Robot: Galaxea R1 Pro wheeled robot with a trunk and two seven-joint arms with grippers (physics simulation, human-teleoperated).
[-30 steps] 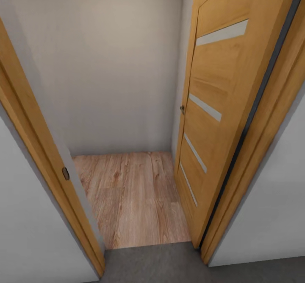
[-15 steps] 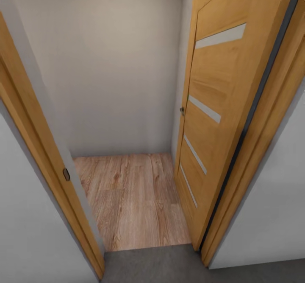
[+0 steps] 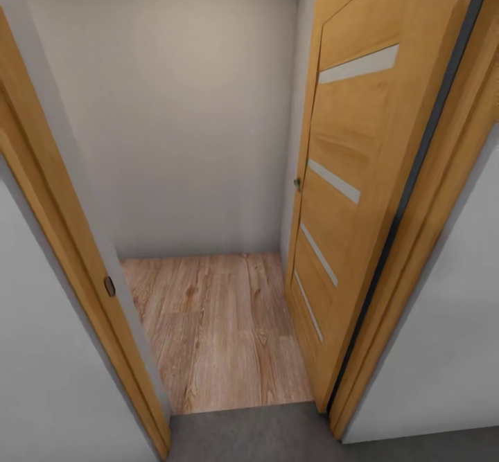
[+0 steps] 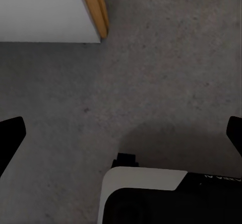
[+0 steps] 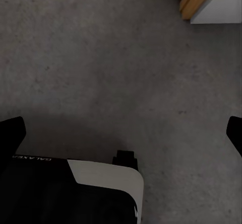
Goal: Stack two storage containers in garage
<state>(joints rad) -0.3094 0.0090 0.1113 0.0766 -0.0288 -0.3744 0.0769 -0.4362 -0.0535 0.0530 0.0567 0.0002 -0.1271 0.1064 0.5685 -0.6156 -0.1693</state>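
The two storage containers are out of view. I stand on the garage's dark grey concrete floor [image 3: 277,438], facing an open doorway. My left gripper [image 4: 121,133] is open over bare concrete [image 4: 151,73], its black fingertips [image 4: 11,133] far apart with nothing between them. Open as well, my right gripper [image 5: 121,133] hangs over the same floor [image 5: 101,58] and holds nothing.
The orange-brown door [image 3: 360,192] with frosted stripes stands swung open on the right. A wooden door frame [image 3: 62,240] lines the left side. Beyond the threshold, light wood planks [image 3: 215,323] run to a pale wall [image 3: 180,116]. My base [image 4: 151,194] shows below both grippers.
The whole head picture has slid slightly downward, so the camera has moved. Nothing in the scene itself has changed.
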